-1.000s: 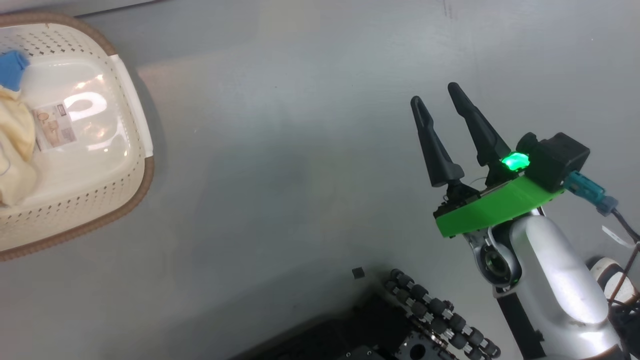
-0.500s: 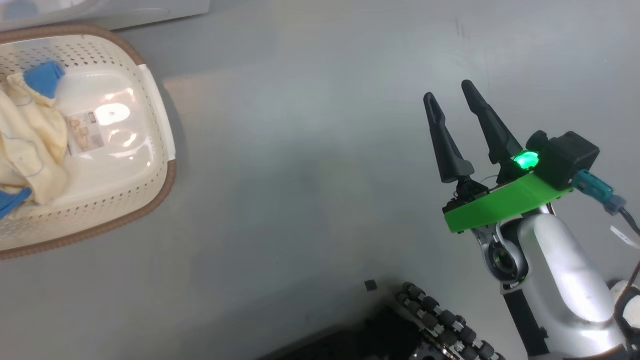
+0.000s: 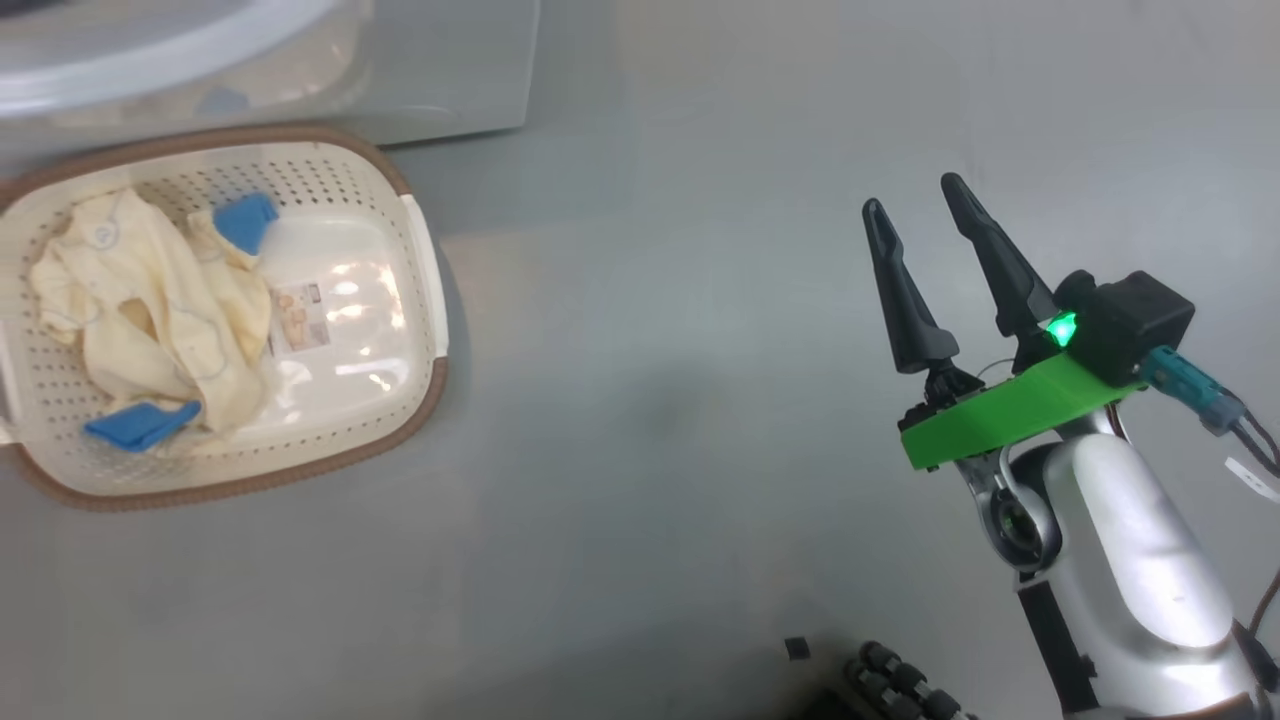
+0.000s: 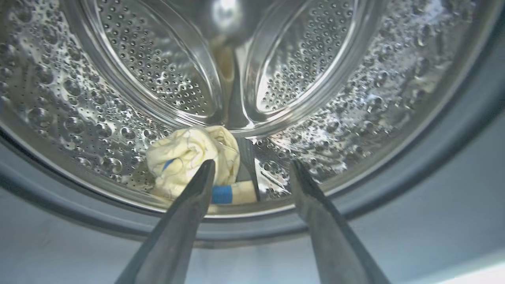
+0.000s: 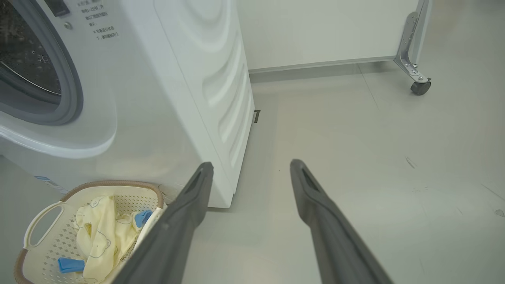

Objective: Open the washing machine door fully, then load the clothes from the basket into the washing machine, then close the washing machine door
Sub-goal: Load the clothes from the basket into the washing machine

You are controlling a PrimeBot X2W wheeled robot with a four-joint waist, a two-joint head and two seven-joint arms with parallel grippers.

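At the mouth of the washing machine's steel drum [image 4: 150,59], my left gripper [image 4: 251,167] stands open with nothing between its fingers. A pale yellow garment with a blue cuff [image 4: 185,154] lies on the drum floor just beyond the left fingertip, free of it. The cream basket [image 3: 410,425] sits on the floor in front of the washing machine [image 3: 430,70]. It holds yellow clothes [image 3: 150,300] and two blue pieces [image 3: 245,220]. My right gripper [image 3: 912,195] hovers open over bare floor, far right of the basket. The washing machine door is out of view.
The right wrist view looks past the right gripper [image 5: 250,165] at the washing machine's white side [image 5: 189,79], the basket [image 5: 114,184] at its foot and a castered frame leg [image 5: 420,86] far right. Grey floor lies between the basket and my right arm.
The head camera has swung, so the whole basket and the machine's base now show. The right gripper stays open but has risen and turned slightly. The left gripper has gone from nearly shut to open.
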